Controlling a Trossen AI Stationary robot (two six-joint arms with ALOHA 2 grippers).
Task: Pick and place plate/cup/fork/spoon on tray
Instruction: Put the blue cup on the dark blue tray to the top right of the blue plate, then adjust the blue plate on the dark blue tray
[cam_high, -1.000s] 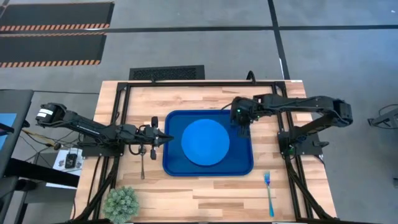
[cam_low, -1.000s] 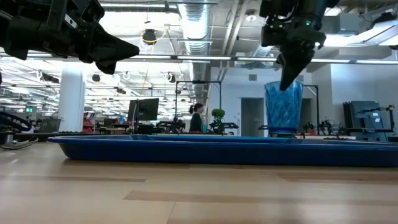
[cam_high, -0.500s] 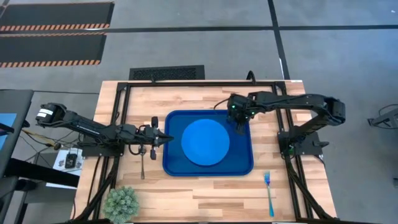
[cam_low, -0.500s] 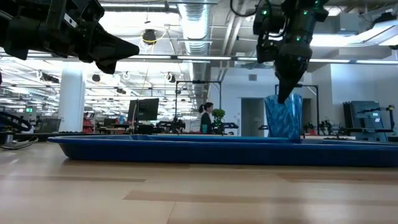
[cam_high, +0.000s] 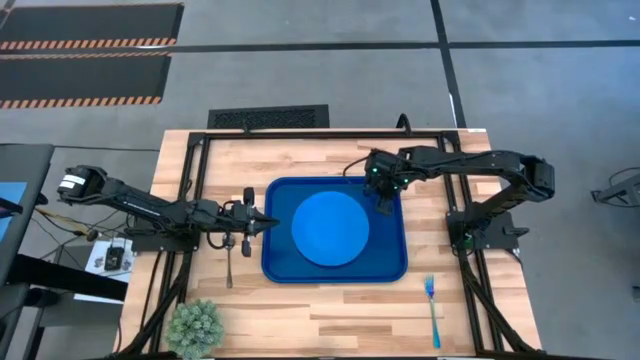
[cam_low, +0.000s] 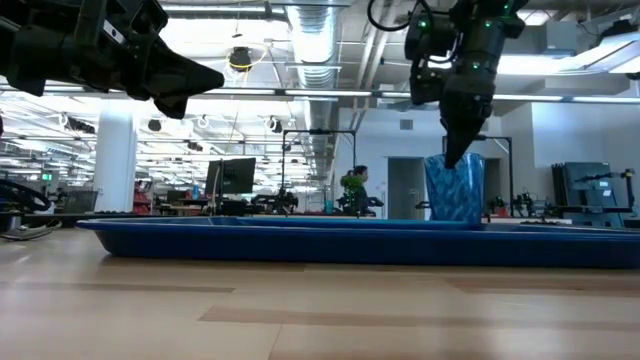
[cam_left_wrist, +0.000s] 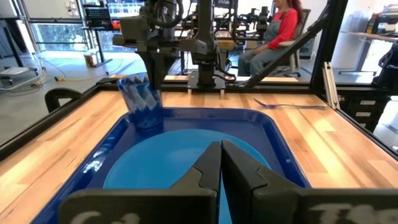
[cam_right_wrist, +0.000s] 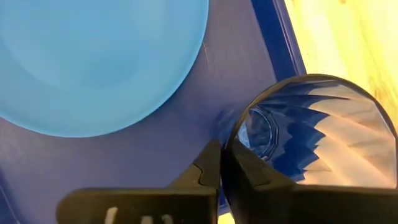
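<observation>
The dark blue tray (cam_high: 392, 262) lies mid-table with the bright blue plate (cam_high: 330, 228) flat in it. My right gripper (cam_low: 456, 158) is shut on the translucent blue cup (cam_low: 455, 190) at the tray's far right corner; the cup also shows in the left wrist view (cam_left_wrist: 142, 99). My left gripper (cam_high: 272, 222) is shut and empty, held above the tray's left rim. The silver spoon (cam_high: 229, 268) lies on the table left of the tray, partly under the left arm. The light blue fork (cam_high: 432, 310) lies on the table near the front right. My right gripper pinches the cup's wall at its rim (cam_right_wrist: 231, 138), one finger (cam_right_wrist: 249, 171) inside the cup and one (cam_right_wrist: 208, 167) outside. The fingers come from above, pointing down. The cup is upright, and its base (cam_left_wrist: 148, 121) seems to stand on the tray's floor.
A small green plant (cam_high: 195, 326) stands at the table's front left corner. Black frame rails (cam_high: 190, 170) run along the table's sides and far edge. A person in a red top (cam_left_wrist: 283, 25) sits beyond the table's right side.
My right gripper has gone down and a little toward the table's left with the cup, which stays upright and now sits lower, behind the tray's rim in the low view. A person walks in the room behind.
</observation>
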